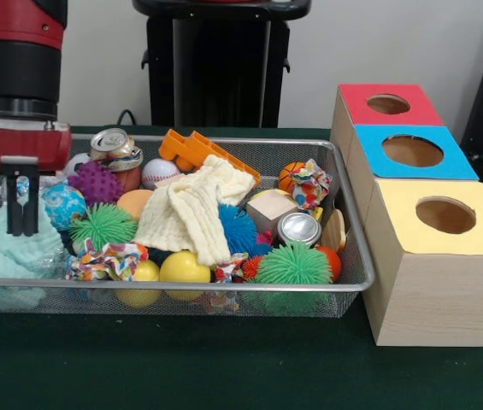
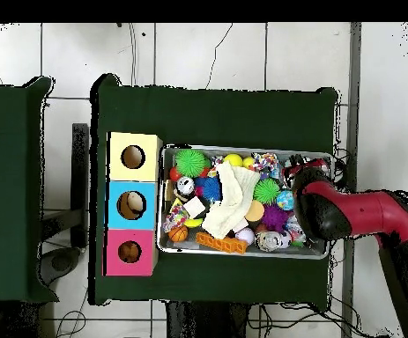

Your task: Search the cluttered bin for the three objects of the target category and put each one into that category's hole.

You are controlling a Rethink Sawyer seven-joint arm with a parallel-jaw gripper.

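A wire mesh bin [image 1: 356, 282] holds mixed clutter. There are two crushed cans, one at the back left [image 1: 114, 147] and one at the front right [image 1: 299, 228]. Balls include a baseball [image 1: 159, 171], two yellow balls [image 1: 184, 267] and green spiky balls [image 1: 291, 264]. A cream cloth [image 1: 194, 209] lies across the middle and a pale teal cloth [image 1: 6, 248] at the left end. My gripper [image 1: 23, 226] hangs over the teal cloth, shut with nothing in it. Seen from overhead, the arm [image 2: 348, 214] covers the bin's right end [image 2: 329, 202].
Three wooden boxes stand beside the bin, each with a round hole on top: red [image 1: 388, 104], blue [image 1: 412, 151] and yellow [image 1: 445, 215]. An orange plastic piece [image 1: 194, 149] and a purple spiky ball [image 1: 96, 182] lie at the back. A black stand [image 1: 215, 68] rises behind.
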